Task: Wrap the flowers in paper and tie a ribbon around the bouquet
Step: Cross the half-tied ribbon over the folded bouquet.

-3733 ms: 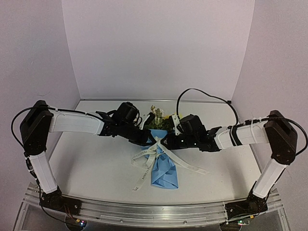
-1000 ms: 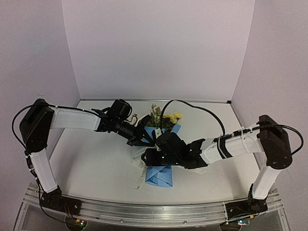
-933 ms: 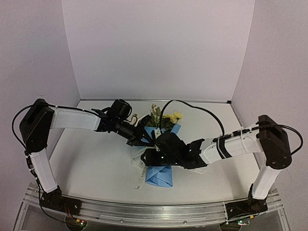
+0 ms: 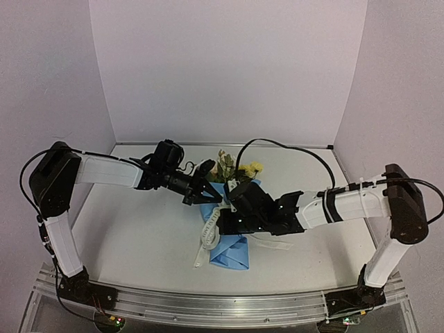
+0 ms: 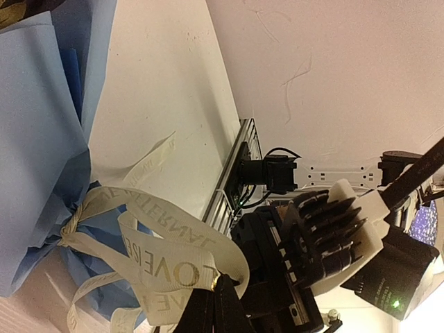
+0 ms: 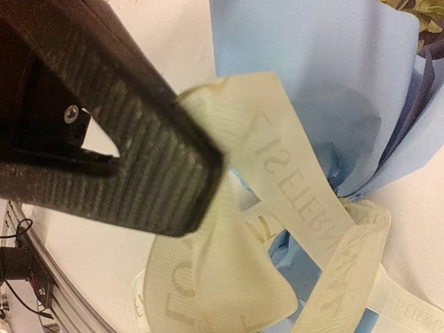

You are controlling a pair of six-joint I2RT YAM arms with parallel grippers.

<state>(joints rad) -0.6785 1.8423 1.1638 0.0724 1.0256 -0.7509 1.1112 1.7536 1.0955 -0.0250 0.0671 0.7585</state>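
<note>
Off-white ribbon [image 5: 173, 262] is what both of my arms have hold of now. A second ago my right end effector [image 6: 211, 170] hung half-spread low over the cone. Since then it has clenched tight on a strand just beside the knot, and in the right wrist view the printed band disappears under its ribbed finger. My left end effector [image 5: 220, 291] has stayed clenched throughout, grasping the lettered loop. It has stayed roughly in place just left of the bouquet, and the loop now stands off the paper [image 5: 41, 139] instead of lying slack.

The bouquet [image 4: 234, 251] lies mid-tabletop [image 4: 132, 236], flowers [image 4: 232, 168] toward the back wall and the blue cone toward my bases. The ribbon is already cinched around its waist (a first knot looks set, though I cannot see how tight). One tail trails down the cone's left side and another lies out to the right.

With a strand in each grip, I judge the wrapping done and the tying under way. The next pull should go outward and evenly, or the light cone will drag sideways.
</note>
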